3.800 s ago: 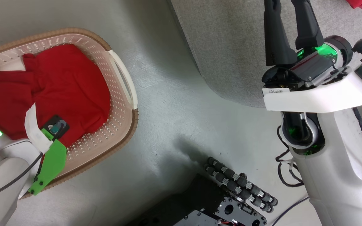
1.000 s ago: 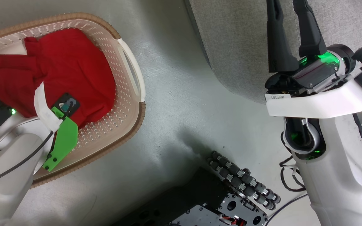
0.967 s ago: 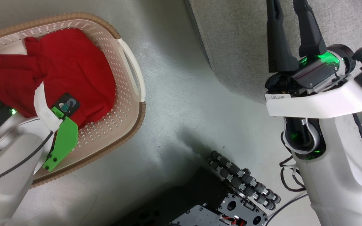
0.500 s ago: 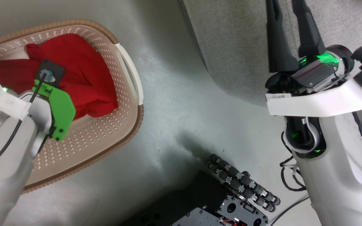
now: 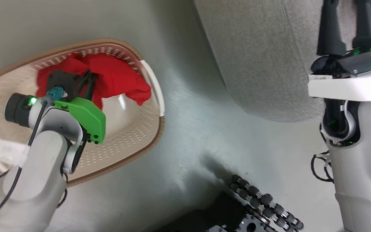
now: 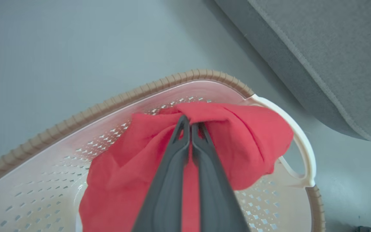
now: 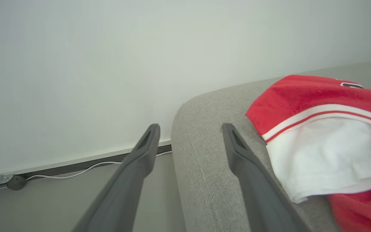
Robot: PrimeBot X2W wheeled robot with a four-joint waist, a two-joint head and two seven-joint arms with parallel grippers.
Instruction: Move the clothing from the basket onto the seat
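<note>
Head view, basket: the basket stands on the floor beside the seat. One red garment is bunched at the basket's end nearest the seat, and the rest of the basket's bottom lies bare.
Head view, left pincer: the left pincer reaches down into that garment; its grip is hard to read here.
Head view, right pincer: the right pincer hangs over the seat's near edge, fingers apart and holding nothing.
Left wrist view, grip: the two fingers are drawn together on a fold of the red garment. It drapes from them above the basket's perforated wall, with one flap reaching toward the white handle.
Right wrist view, seat: a red-and-white garment lies on the seat's top by its rounded corner, beside the spread fingers and untouched by them.
Done: at least one piece is on the seat.
Left: the gripped garment looks to be the last in the basket. It has yet to be lifted clear of the rim, carried across the strip of floor and laid on the seat.
</note>
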